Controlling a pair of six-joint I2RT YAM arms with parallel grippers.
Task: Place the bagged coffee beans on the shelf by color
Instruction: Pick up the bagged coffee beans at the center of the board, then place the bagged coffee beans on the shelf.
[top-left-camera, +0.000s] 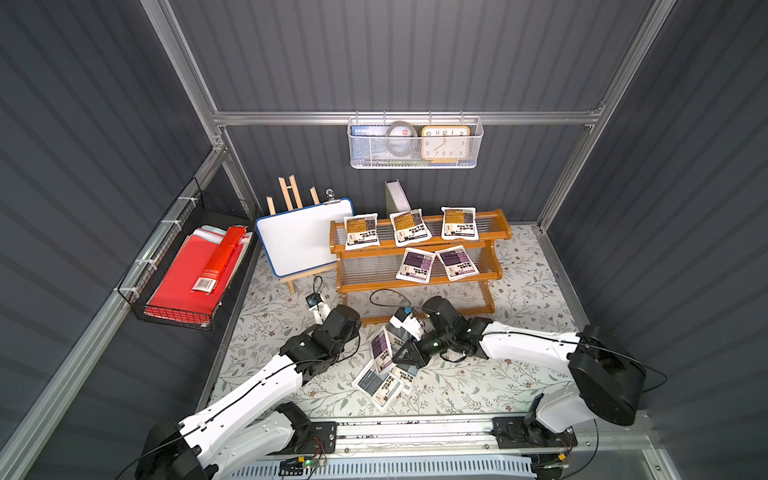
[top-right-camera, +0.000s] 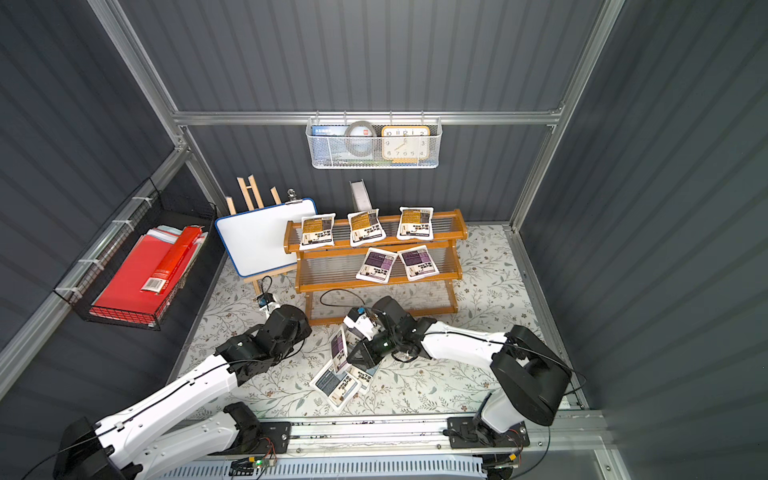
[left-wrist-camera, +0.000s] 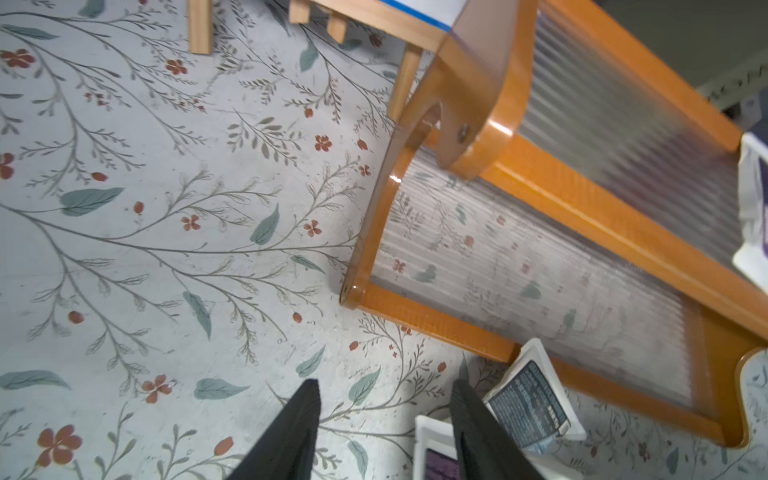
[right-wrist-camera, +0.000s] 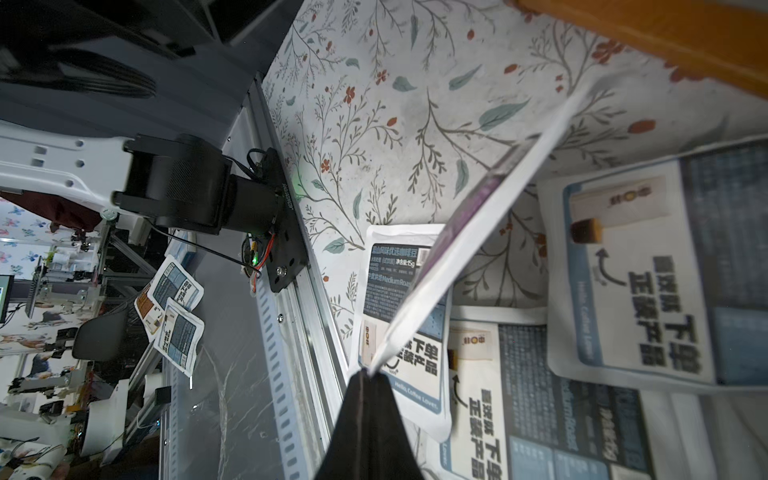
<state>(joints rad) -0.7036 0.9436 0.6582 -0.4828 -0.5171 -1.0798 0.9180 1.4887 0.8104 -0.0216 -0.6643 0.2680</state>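
As the right gripper (right-wrist-camera: 368, 371) pinches the purple pouch (right-wrist-camera: 478, 220) by a sealed corner, edge-up over grey pouches (right-wrist-camera: 623, 270) before the shelf (top-left-camera: 374, 286), the light bag stands out stiffly; left gripper (left-wrist-camera: 383, 386) gapes, empty.

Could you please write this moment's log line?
right gripper shut on purple-labelled white pouch | left gripper open | orange-brown wooden shelf: three yellow-orange pouches top, two purple pouches middle | grey-blue pouches unshelved
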